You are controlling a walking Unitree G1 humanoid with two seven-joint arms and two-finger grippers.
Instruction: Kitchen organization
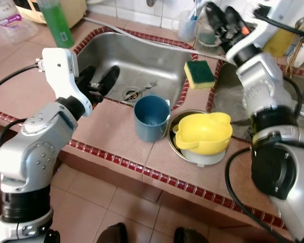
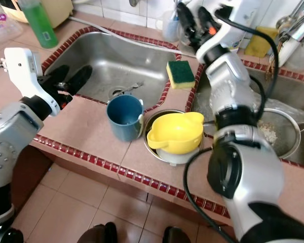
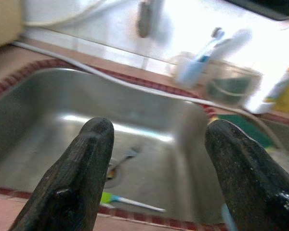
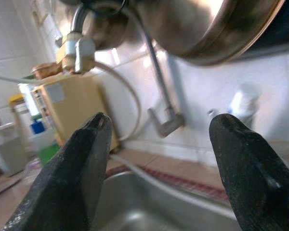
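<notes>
Nearest the camera, at the bottom edge of the head view, the toes of two dark shoes (image 1: 111,234) rest on the tiled floor (image 1: 116,202). Above them runs the tiled worktop (image 1: 106,136) with its red border.

Items on the worktop, centre of frame:
- A blue cup (image 1: 151,118), upright, at the front lip of the sink (image 1: 126,61).
- A yellow container (image 1: 202,132) seated in a metal bowl (image 1: 173,144), just beside the cup on the right; the cup and the bowl appear to touch, but contact cannot be confirmed.
- A green-and-yellow sponge (image 1: 199,74) on the divider above the bowl.
- A utensil (image 1: 142,90) lies at the drain in the sink basin.
- A green bottle (image 1: 57,21) stands at upper left.

Left tool (image 1: 98,82): centre left of frame, at the near rim of the sink, fingers spread wide, holding nothing. The left wrist view looks between the fingers (image 3: 77,173) into the basin.

Right tool (image 1: 225,23): upper right of frame, raised toward the back wall near a clear cup of toothbrushes (image 1: 190,23); fingers wide apart, holding nothing.

Step in hand, as a judgement: nothing is grasped, so this is an approach phase. The left tool is closest to the blue cup and the utensil.

Next move, as a judgement: select one item. For the cup, bring the left tool across to straddle its wall before closing. Avoid nudging the bowl.
</notes>
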